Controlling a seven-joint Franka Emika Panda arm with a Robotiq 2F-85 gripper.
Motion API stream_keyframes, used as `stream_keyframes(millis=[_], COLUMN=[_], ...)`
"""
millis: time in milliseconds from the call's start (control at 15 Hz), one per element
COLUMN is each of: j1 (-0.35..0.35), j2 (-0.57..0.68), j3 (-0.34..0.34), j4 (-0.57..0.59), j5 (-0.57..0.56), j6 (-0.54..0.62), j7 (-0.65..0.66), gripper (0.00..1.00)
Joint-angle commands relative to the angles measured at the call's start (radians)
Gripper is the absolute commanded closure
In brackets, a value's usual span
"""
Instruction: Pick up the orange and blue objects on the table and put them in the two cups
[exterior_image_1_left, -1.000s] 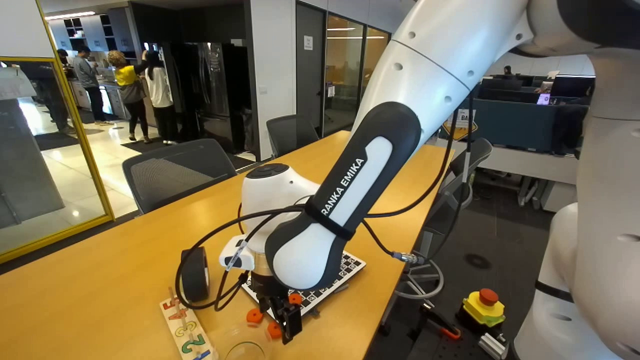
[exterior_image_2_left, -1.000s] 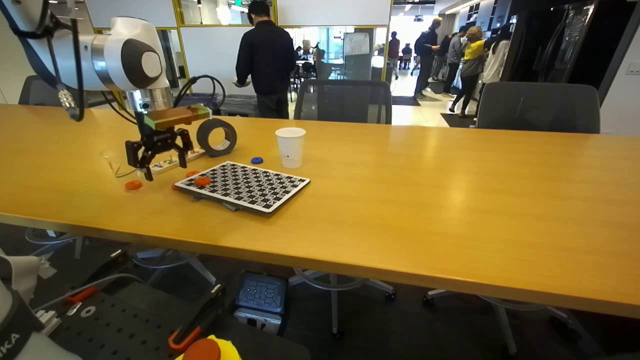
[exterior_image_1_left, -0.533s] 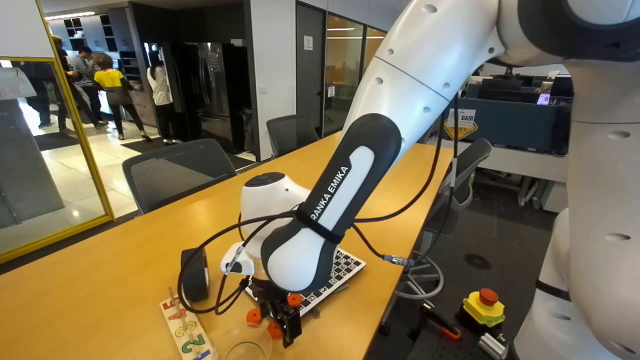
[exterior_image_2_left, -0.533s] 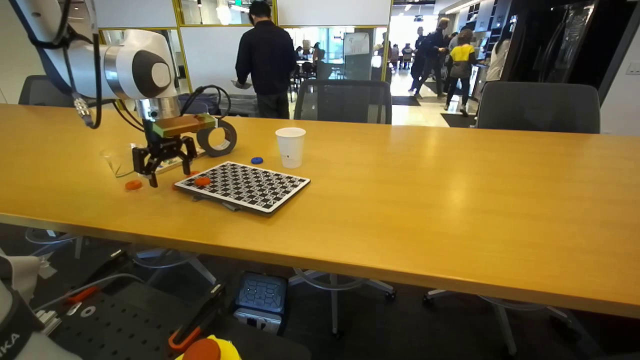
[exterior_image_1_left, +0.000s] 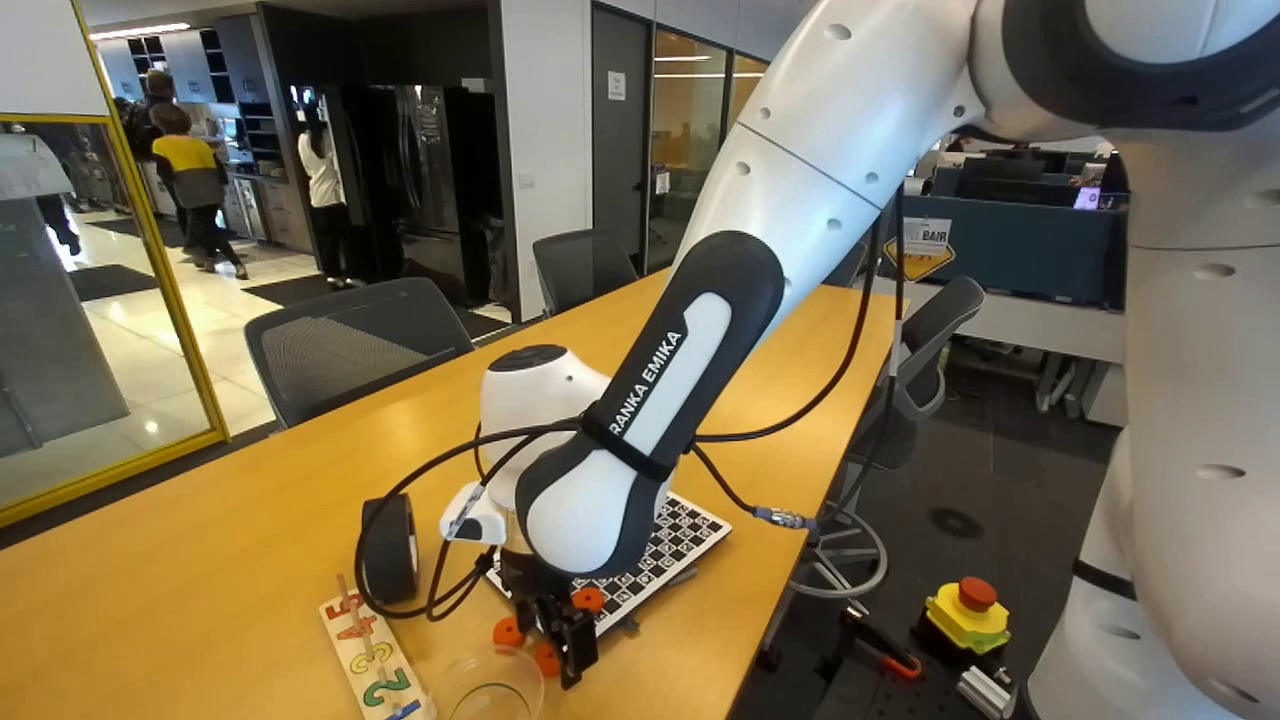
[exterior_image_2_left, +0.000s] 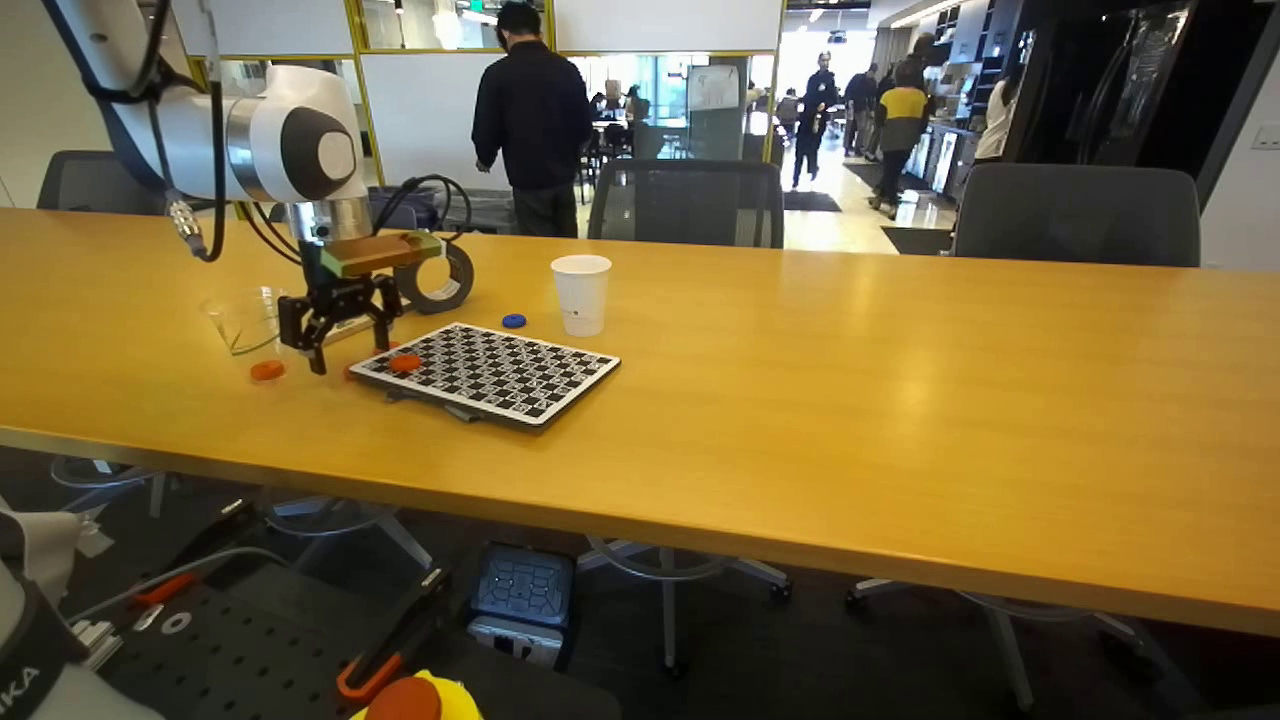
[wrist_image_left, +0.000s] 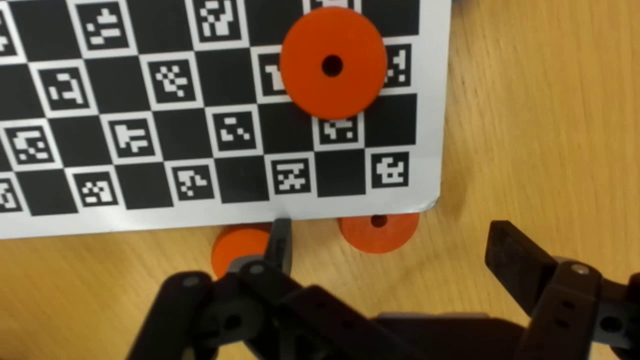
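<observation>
My gripper (exterior_image_2_left: 350, 358) is open and empty above the table (exterior_image_2_left: 900, 400), by the checkered board's corner. In the wrist view its open jaws (wrist_image_left: 391, 227) straddle an orange disc (wrist_image_left: 378, 237) partly hidden under the board edge. A second orange disc (wrist_image_left: 235, 247) sits partly behind the left finger. Another orange disc (wrist_image_left: 350, 92) lies on the board, also seen in an exterior view (exterior_image_2_left: 404, 363). One more orange disc (exterior_image_2_left: 267, 371) lies near the clear cup (exterior_image_2_left: 240, 325). The blue disc (exterior_image_2_left: 514, 321) lies near the white cup (exterior_image_2_left: 580, 295). The clear cup also shows in an exterior view (exterior_image_1_left: 490, 690).
The checkered board (exterior_image_2_left: 520, 375) lies on the table beside the gripper. A black roll (exterior_image_2_left: 460, 275) stands upright behind the gripper. A wooden number strip (exterior_image_1_left: 370, 655) lies near the clear cup. Cables (exterior_image_1_left: 440, 465) loop off the arm.
My gripper has come down and moved toward the checkered board, away from the clear cup. Its jaws stay open. The discs and cups have not moved.
</observation>
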Motion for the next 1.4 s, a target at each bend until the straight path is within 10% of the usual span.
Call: stream_keyframes(millis=[0,1333], j1=[-0.031,-0.055], j2=[0.025,0.037], j3=[0.029,0.055], j4=[0.025,0.016], j5=[0.015,0.023], j6=[0.011,0.011], j7=[-0.043,-0.102], gripper=[0.00,0.00])
